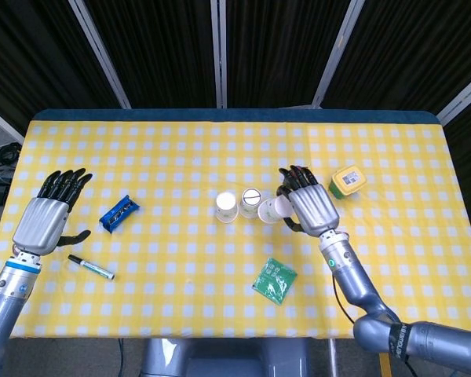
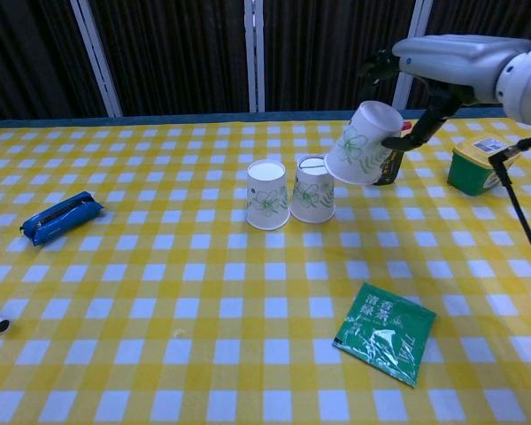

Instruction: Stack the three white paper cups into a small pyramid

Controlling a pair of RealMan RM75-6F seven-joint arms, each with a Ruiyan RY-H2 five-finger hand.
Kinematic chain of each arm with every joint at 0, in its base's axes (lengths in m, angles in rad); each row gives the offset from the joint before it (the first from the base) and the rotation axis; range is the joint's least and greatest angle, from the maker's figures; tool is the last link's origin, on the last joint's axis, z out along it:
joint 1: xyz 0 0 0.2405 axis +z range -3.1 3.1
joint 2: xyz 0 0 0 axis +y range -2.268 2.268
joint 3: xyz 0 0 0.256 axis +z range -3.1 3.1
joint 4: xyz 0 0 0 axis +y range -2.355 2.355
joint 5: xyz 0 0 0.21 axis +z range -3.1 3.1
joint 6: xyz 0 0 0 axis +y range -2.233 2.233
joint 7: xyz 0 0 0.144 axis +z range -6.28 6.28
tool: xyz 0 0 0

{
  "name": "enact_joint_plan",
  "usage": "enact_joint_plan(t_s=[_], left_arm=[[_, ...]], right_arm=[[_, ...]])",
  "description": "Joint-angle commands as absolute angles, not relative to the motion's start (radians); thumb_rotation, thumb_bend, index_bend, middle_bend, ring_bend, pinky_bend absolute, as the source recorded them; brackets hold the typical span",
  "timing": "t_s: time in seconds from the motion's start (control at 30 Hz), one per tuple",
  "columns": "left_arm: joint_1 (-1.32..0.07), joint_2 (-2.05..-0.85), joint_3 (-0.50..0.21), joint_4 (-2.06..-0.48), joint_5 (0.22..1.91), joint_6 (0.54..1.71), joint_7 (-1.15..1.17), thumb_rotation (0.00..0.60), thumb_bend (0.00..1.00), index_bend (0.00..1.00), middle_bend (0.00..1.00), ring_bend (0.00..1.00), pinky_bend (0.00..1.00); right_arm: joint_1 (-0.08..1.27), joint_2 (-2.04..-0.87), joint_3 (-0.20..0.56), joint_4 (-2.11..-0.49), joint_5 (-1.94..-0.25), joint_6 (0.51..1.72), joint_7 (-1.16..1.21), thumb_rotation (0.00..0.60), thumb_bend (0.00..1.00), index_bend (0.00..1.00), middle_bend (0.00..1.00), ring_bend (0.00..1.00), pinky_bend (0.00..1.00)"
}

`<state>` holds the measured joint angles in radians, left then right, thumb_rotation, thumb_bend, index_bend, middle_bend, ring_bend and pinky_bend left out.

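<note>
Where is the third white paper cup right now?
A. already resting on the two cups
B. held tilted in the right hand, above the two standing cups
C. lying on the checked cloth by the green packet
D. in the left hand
B: the right hand grips the third white paper cup tilted in the air, beside and above the two standing cups.

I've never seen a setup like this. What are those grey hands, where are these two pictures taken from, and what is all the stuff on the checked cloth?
They belong to a two-armed robot. One camera looks down from its head, one forward from its chest. The right hand holds a tilted white paper cup in the air beside two upside-down white paper cups standing on the yellow checked table. The left hand is empty. Also lying there: a blue packet, a marker pen, a green sachet, a dark red-capped bottle and a green yellow-lidded tub.
</note>
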<state>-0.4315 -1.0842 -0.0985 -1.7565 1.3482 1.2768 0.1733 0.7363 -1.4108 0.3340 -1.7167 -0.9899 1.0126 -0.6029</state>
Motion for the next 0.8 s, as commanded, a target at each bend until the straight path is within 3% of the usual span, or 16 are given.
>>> enact_joint_plan(t_s=[0.03, 0.43, 0.8], left_arm=[[-0.433, -1.084, -0.104, -1.752, 1.339, 1.267, 0.169, 0.6, 0.16, 0.0, 0.0, 0.0, 0.0], [-0.433, -1.079, -0.116, -1.742, 1.327, 1.244, 0.144, 0.6, 0.16, 0.0, 0.0, 0.0, 0.0], [-0.437, -1.076, -0.124, -1.732, 1.324, 1.223, 0.126, 0.6, 0.16, 0.0, 0.0, 0.0, 0.0]], right_arm=[[0.804, -1.466, 0.36, -1.653, -0.945, 0.971, -0.617, 0.6, 0.25, 0.47, 0.08, 0.0, 0.11], [0.942, -1.574, 0.388, -1.488, -0.892, 0.943, -0.626, 0.6, 0.25, 0.47, 0.09, 0.0, 0.11], [0.978, -1.606, 0.353, -1.438, -0.865, 0.952, -0.627, 0.6, 0.24, 0.45, 0.08, 0.0, 0.11]])
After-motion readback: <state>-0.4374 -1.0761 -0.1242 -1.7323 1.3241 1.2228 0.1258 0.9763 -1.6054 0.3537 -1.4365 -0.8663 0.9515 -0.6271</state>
